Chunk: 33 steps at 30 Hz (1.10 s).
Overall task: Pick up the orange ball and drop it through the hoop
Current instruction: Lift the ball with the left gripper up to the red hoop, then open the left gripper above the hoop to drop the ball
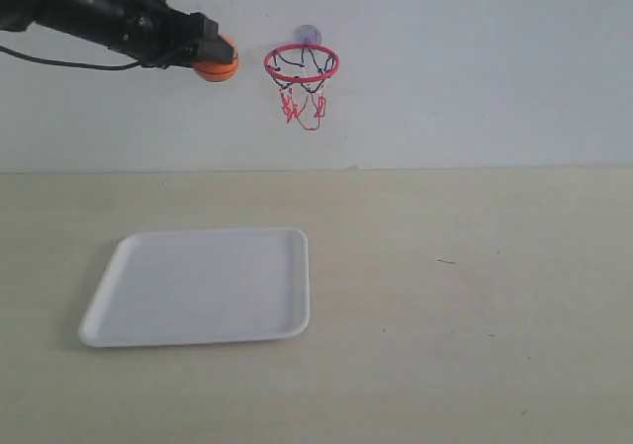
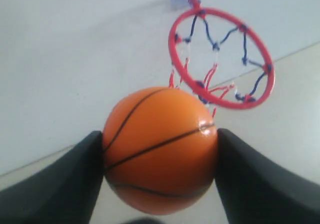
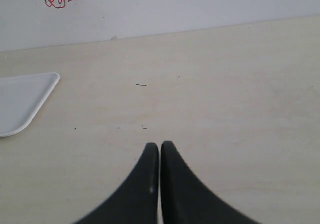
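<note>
The white tray (image 1: 198, 288) lies bare on the table (image 1: 475, 306). The left claw (image 1: 210, 56) clamps the orange ball (image 1: 218, 65) just at the hoop's (image 1: 302, 63) nine o'clock. The right claw (image 3: 160, 146) is pressed together.

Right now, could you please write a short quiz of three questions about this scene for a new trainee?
1. True or false: the left gripper holds the orange ball.
2. In the exterior view, where is the ball relative to the hoop? A) inside the ring B) left of the ring, at about its height C) on the white tray
3. Fill in: the fingers of the right gripper are ____ and hold nothing.

Key
1. True; a finger presses each side of the ball.
2. B
3. closed
</note>
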Tool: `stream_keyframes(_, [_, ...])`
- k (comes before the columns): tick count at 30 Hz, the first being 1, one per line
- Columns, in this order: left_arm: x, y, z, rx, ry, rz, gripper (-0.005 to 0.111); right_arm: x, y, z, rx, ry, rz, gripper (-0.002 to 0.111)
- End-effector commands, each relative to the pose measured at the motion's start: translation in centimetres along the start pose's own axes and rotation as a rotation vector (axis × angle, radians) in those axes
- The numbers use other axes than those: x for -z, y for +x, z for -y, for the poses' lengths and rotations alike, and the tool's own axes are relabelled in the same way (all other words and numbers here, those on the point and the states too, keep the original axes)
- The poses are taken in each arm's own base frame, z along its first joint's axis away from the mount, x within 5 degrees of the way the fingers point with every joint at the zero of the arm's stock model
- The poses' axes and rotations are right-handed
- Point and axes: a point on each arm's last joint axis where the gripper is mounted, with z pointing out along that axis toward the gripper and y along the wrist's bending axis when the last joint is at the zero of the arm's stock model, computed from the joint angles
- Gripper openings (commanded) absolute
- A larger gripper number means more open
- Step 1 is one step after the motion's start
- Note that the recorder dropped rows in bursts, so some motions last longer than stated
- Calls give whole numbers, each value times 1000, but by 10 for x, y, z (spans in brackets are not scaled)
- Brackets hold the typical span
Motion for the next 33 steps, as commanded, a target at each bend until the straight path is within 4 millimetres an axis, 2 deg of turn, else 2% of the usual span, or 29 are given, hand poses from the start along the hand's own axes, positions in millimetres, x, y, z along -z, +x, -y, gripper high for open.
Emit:
stream_keyframes(1, [-20,-10,-2,90,135,115,4,0,-2,0,8,0,18,0])
stream_keyframes(7, [-32,-25,1,148,250,269,4,0,-2,0,8,0,18,0])
stream_keyframes(12, [-50,-16,-1,218,295,299,4,0,-2,0,8,0,18,0])
stream_keyframes(18, [-57,-13,16,196,362,280,4,0,-2,0,8,0,18,0])
stream_keyframes(25, [-65,-14,29,145,339,295,6,0,-2,0,8,0,18,0])
stream_keyframes(27, [-67,-13,31,125,315,292,14,0,-2,0,6,0,18,0])
stream_keyframes(29, [-68,-13,31,125,309,294,27,0,-2,0,6,0,18,0])
stream_keyframes(33, [-68,-13,31,126,306,297,58,0,-2,0,7,0,18,0])
